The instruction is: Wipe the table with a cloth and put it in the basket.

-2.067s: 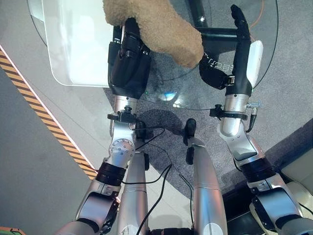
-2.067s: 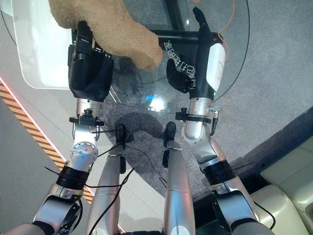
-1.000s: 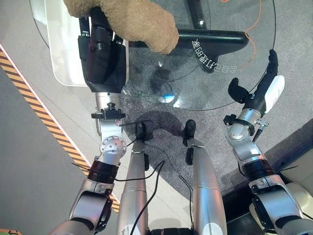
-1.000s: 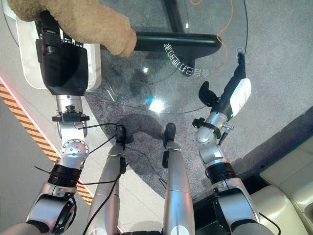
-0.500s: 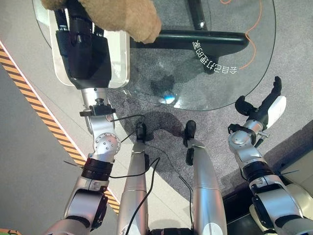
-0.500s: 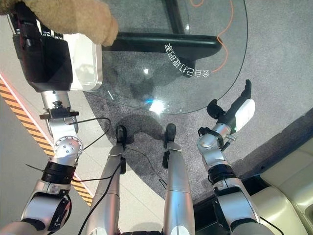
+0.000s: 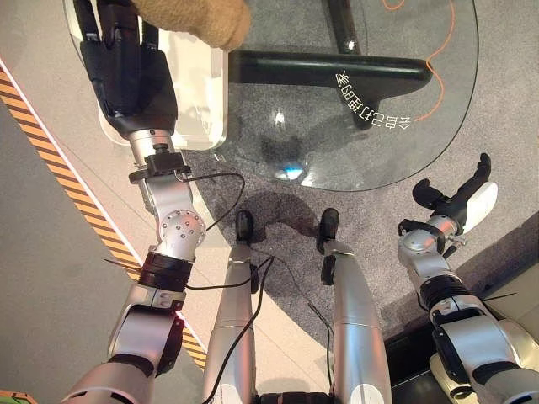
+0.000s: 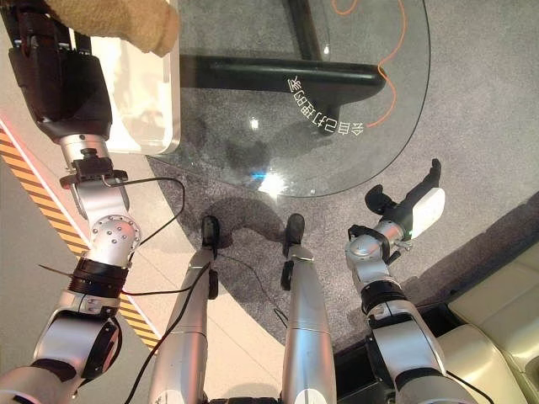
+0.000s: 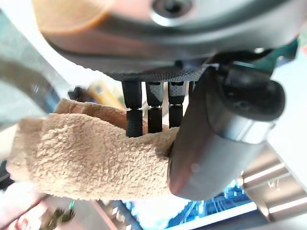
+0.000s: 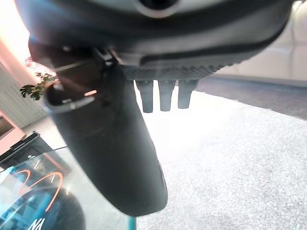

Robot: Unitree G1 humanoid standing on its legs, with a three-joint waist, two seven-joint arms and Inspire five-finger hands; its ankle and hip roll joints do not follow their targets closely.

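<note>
tan terry cloth [image 7: 198, 17] hangs at the top left of the left eye view, pinched in the left hand [image 7: 126, 67] above a white basket [image 7: 202, 93] on the glass table [image 7: 370, 84]. at lower right, the right hand [image 7: 459, 198] is off the table with fingers straight. left wrist view — fingers [image 9: 153, 112] and thumb curl round the cloth. right wrist view — fingers relaxed over grey carpet [image 10: 230, 158].

The left hand [image 7: 126, 71], fingers curled round the cloth [image 7: 198, 17], is over the basket [image 7: 200, 93], which sits on the left part of the glass table [image 7: 404, 143]. The right hand [image 7: 459, 195] hangs right of the table, beyond its edge and over the carpet [image 7: 505, 126].
</note>
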